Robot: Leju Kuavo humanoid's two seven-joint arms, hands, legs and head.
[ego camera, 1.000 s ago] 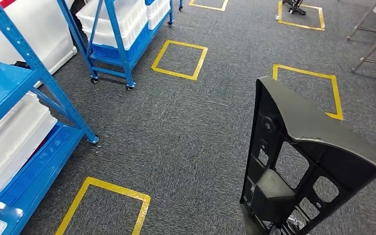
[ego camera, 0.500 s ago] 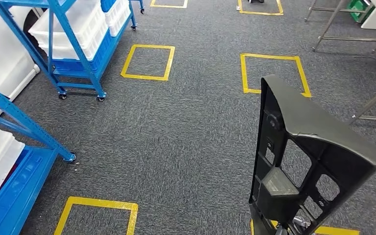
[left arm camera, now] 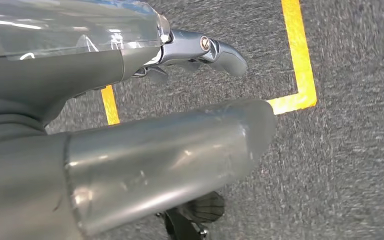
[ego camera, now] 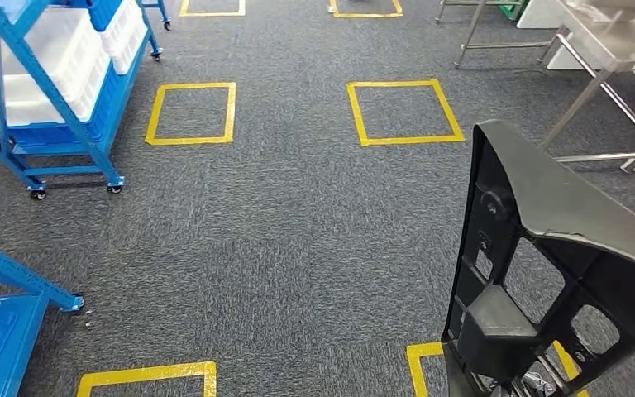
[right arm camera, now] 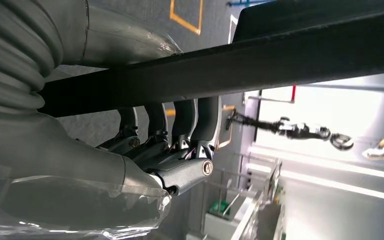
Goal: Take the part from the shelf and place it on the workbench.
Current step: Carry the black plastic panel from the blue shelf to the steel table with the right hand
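Grey carpet (ego camera: 298,240) with yellow tape squares (ego camera: 192,112) is filling my head view. A blue shelf cart (ego camera: 50,83) is sitting at the upper left, and a metal workbench (ego camera: 603,41) at the upper right. The black part (ego camera: 537,273) is standing up at the lower right.

By my left wrist, my left hand (left arm camera: 170,125) is hanging over the carpet, holding nothing, fingers straight.

By my right wrist, my right hand (right arm camera: 165,145) is wrapping its fingers (right arm camera: 205,120) around the part's dark bar.
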